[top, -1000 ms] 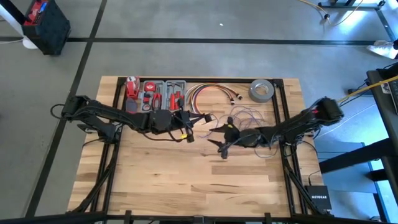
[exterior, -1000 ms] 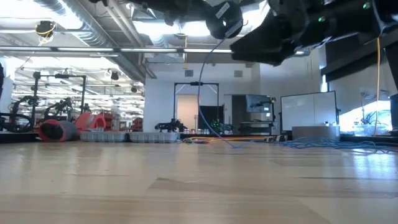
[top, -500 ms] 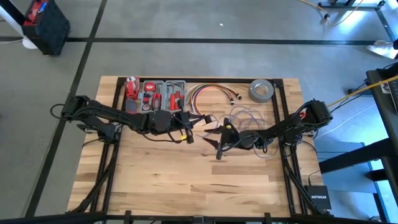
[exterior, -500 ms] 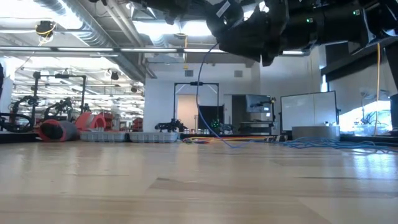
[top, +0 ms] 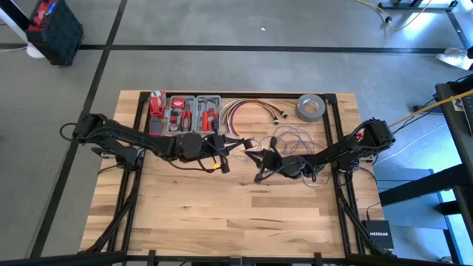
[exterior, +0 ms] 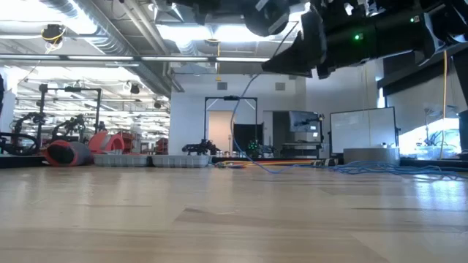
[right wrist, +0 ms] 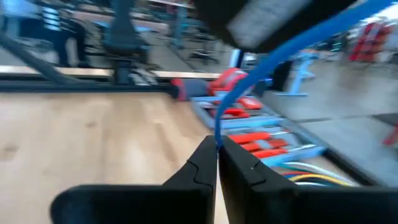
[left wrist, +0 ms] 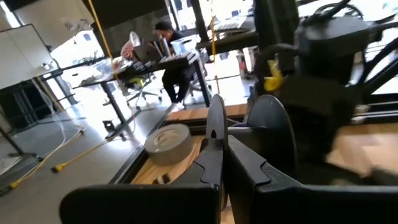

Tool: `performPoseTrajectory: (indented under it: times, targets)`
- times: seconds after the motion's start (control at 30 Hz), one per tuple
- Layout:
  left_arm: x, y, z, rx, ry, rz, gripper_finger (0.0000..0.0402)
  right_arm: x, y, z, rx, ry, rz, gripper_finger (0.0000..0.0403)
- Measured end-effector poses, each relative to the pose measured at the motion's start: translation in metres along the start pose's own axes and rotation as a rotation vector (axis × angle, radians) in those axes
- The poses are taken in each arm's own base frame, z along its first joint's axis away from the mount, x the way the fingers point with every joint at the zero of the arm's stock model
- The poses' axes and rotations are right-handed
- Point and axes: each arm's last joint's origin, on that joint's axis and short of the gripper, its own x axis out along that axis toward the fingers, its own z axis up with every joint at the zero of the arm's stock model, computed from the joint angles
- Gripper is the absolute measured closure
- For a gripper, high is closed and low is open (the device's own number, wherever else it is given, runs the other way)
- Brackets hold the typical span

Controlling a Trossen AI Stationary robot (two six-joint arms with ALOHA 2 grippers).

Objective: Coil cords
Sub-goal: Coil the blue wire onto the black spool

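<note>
Pinched tight between the right gripper (right wrist: 217, 163) fingers is the thin grey-blue wire (right wrist: 249, 90), lifted above mid-table. Just beside it, the left gripper (left wrist: 219, 165) is clamped together too, with the black disc (left wrist: 272, 140) seen right against it. Farther back, a grey tape roll (top: 311, 107) sits.

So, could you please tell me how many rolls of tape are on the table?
1: a grey tape roll lies flat at the table's far edge near the right corner, beside the red, yellow and white cable bundle. No others show.
</note>
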Motion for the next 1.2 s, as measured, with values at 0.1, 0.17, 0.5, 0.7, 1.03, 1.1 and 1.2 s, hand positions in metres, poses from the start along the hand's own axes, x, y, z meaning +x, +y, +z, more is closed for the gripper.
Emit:
performPoseTrajectory:
  times: [0.1,0.17,0.5,0.7,1.03,1.1,1.2]
  targets:
    - [-0.002,-0.004,0.003,-0.009,-0.022,-0.010,0.0401,0.003,-0.005,-0.001,-0.022,0.015,-0.048,0.0398]
    - [-0.003,-0.005,0.005,-0.019,-0.046,-0.023,0.0401,0.005,-0.009,-0.004,-0.033,0.033,-0.075,0.0395]
    - [0.003,0.001,0.014,-0.066,-0.200,-0.025,0.0401,0.019,-0.005,-0.008,0.016,0.040,-0.027,0.0397]
    - [0.014,0.012,0.008,-0.077,-0.203,0.027,0.0401,0.025,0.002,-0.007,0.030,0.041,0.070,0.0396]
    - [0.019,0.032,0.006,-0.089,-0.214,0.174,0.0401,0.025,0.008,-0.006,0.022,0.035,0.251,0.0396]
    - [0.020,0.035,0.006,-0.084,-0.214,0.192,0.0401,0.025,0.009,-0.006,0.009,0.032,0.290,0.0396]
    - [0.021,0.036,0.001,-0.054,-0.162,0.202,0.0401,0.021,0.013,-0.005,-0.007,0.029,0.306,0.0396]
